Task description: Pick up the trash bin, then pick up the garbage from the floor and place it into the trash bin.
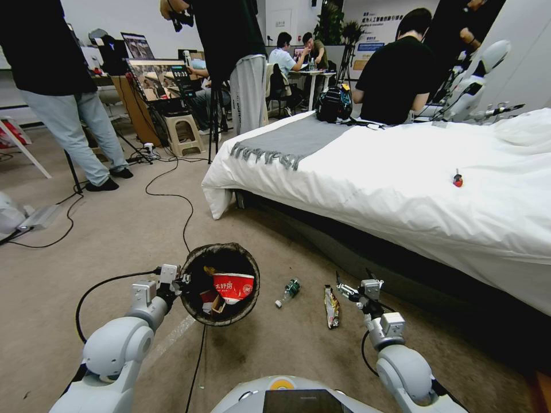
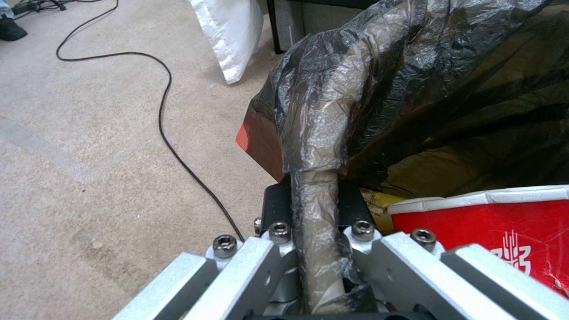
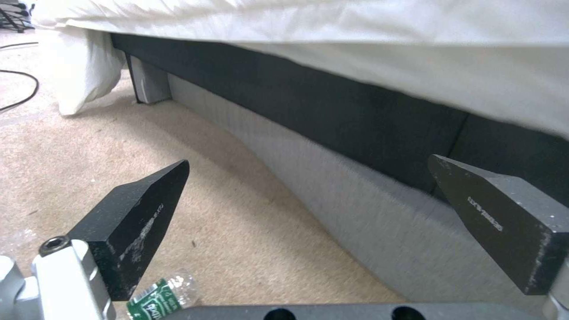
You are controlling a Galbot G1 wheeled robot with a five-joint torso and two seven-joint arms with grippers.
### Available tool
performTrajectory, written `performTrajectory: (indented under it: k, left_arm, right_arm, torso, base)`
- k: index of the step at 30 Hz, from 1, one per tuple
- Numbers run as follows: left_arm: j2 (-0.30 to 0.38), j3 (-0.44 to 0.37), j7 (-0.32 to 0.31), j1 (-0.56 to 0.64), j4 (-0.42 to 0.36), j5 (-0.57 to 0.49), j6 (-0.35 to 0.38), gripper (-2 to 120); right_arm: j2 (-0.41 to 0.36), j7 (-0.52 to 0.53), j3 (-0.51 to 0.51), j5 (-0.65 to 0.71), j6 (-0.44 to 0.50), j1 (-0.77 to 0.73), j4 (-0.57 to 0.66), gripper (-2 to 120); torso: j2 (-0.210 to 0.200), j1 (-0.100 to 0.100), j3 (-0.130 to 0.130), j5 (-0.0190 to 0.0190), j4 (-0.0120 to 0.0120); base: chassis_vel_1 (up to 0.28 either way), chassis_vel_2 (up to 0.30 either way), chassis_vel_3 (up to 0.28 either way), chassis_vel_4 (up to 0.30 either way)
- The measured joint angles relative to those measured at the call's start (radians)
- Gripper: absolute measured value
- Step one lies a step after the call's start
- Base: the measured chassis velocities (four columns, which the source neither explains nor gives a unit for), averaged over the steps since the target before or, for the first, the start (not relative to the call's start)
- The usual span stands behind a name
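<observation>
We see the left gripper point(image 1: 182, 282) fingers clamped on the trash bin point(image 1: 198, 310) rim; right gripper point(image 1: 344, 288) fingers spread wide, empty, above the wrapper point(image 1: 331, 306).

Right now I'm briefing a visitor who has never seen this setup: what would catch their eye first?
First, the trash bin, held up off the floor by the left gripper clamped on its bag-covered rim, with a red-and-white cup inside. Next, litter on the carpet beside the bed: a green-labelled bottle and a shiny wrapper. The right gripper hangs open just above them.
</observation>
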Motion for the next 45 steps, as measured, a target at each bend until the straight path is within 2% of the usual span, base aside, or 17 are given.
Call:
performTrajectory:
  k: [8, 12, 20, 30, 32, 45]
  left_arm:
    - [0.002, 0.0, -0.001, 0.004, -0.016, -0.005, 0.006, 1]
    - [0.004, -0.001, -0.002, 0.005, -0.02, -0.008, 0.008, 1]
    - [0.011, -0.003, -0.003, 0.007, -0.027, -0.017, 0.011, 1]
    - [0.014, -0.003, -0.006, 0.003, -0.028, -0.022, 0.013, 1]
    - [0.014, -0.001, -0.006, 0.002, -0.028, -0.022, 0.013, 1]
    - [0.013, 0.001, -0.006, 0.002, -0.03, -0.022, 0.014, 1]
  right_arm:
    - [-0.065, 0.026, -0.042, 0.161, -0.122, 0.122, -0.079, 100]
    - [-0.122, 0.035, -0.075, 0.299, -0.231, 0.196, -0.153, 100]
    - [-0.151, 0.025, -0.143, 0.444, -0.321, 0.308, -0.286, 100]
    - [-0.143, 0.026, -0.23, 0.512, -0.351, 0.393, -0.424, 100]
    - [-0.129, 0.031, -0.251, 0.515, -0.35, 0.409, -0.484, 100]
    - [-0.071, 0.04, -0.276, 0.494, -0.316, 0.458, -0.614, 100]
  torso:
    - [0.0, 0.0, 0.0, 0.0, 0.0002]
    - [0.0, 0.0, 0.0, 0.0, 0.0002]
    - [0.0, 0.0, 0.0, 0.0001, 0.0001]
    - [0.0, 0.0, 0.0, 0.0, 0.0001]
    - [0.0, 0.0, 0.0, -0.0001, 0.0]
    - [0.0, 0.0, 0.0, -0.0001, 0.0001]
  base:
    - [0.0, 0.0, 0.0, 0.0]
    - [0.0, 0.0, 0.0, 0.0]
    - [0.0, 0.0, 0.0, 0.0]
    - [0.0, 0.0, 0.0, 0.0]
    - [0.0, 0.0, 0.0, 0.0]
    - [0.0, 0.0, 0.0, 0.0]
